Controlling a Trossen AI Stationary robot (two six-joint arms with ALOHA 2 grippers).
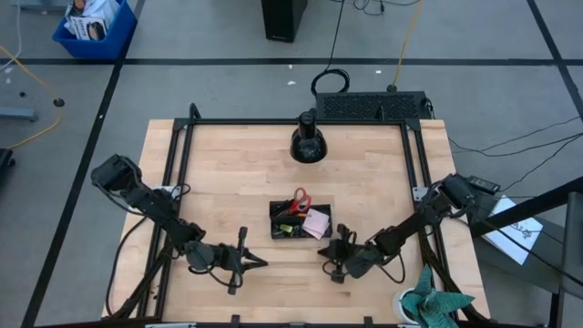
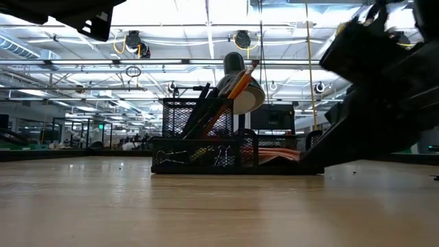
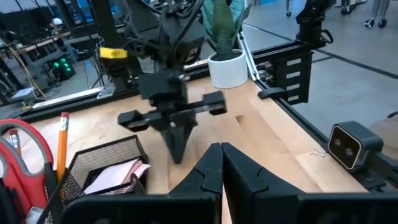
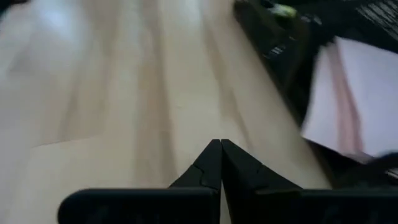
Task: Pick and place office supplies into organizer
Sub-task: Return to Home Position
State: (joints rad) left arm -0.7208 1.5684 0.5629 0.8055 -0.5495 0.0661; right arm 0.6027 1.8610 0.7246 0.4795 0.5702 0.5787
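The black mesh organizer (image 1: 284,229) stands at the table's middle. In it are red-handled scissors (image 1: 301,198), upright orange pencils (image 2: 240,82) and a pink sticky-note pad (image 1: 316,222). My left gripper (image 1: 265,262) is shut with nothing between its fingers. It hovers near the front edge and points toward the right arm. My right gripper (image 1: 322,265) is also shut with nothing held. It slants down, low over the wood just in front of the organizer's near right corner. The pad (image 4: 360,93) shows beside its fingertips.
A round black dome-shaped object (image 1: 308,141) stands at the far middle. A white pot with a teal-green plant (image 1: 435,305) sits at the near right corner. Black frame rails (image 1: 410,164) run along the table's sides. Bare wood lies between the two grippers.
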